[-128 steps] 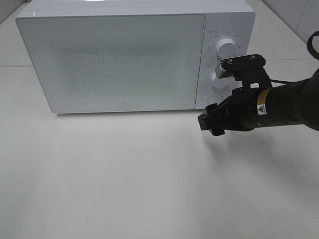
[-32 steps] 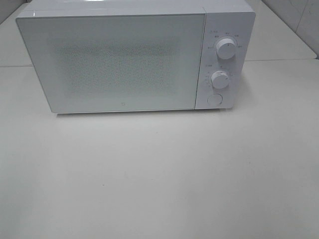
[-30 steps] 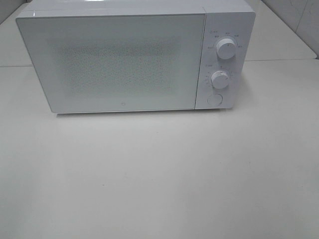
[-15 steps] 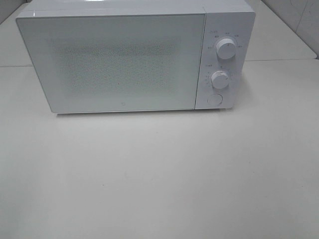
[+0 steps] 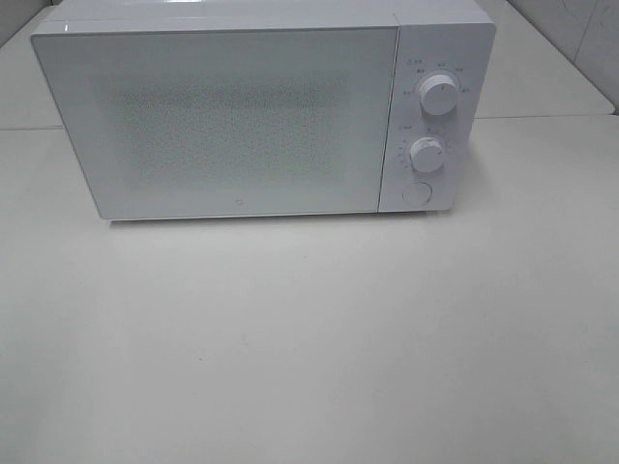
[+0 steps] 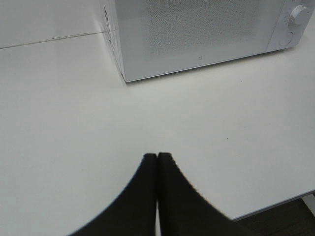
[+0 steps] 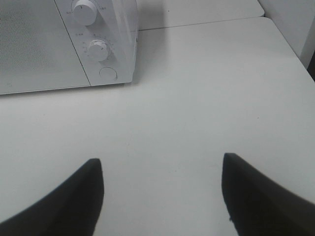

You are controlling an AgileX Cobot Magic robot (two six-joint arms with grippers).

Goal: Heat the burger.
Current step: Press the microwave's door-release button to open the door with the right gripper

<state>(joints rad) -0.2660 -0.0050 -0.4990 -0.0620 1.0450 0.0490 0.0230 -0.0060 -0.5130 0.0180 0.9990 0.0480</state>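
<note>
My left gripper [image 6: 157, 160] is clenched on nothing. Its two dark fingers [image 6: 142, 196] press flat against each other along one thin seam, and only bare white table [image 6: 59, 123] lies beneath them. My right gripper [image 7: 161, 160] is released, its jaws spread wide with only table top showing in the gap between them.

In the high view a white microwave [image 5: 232, 116] fills the upper part of the frame, from the upper left to right of centre, standing on the table with its door [image 5: 222, 121] closed flush. Its control panel is on the right side of the microwave's front. It carries an upper knob [image 5: 439, 95], a lower knob [image 5: 427, 153] and, just under that, a round button [image 5: 417, 192]. The lower half of that frame is plain table.

From my left wrist, the microwave's door and one front corner stand ahead of the closed tips, well apart from them. From my right wrist, the control panel with its two knobs and button stands ahead of the open jaws, also well apart.

I cannot see the burger in any view. The dotted window in the door is too milky to see through, so I cannot tell whether the burger sits behind it, nor how it lies relative to either gripper. Neither gripper holds it.
</note>
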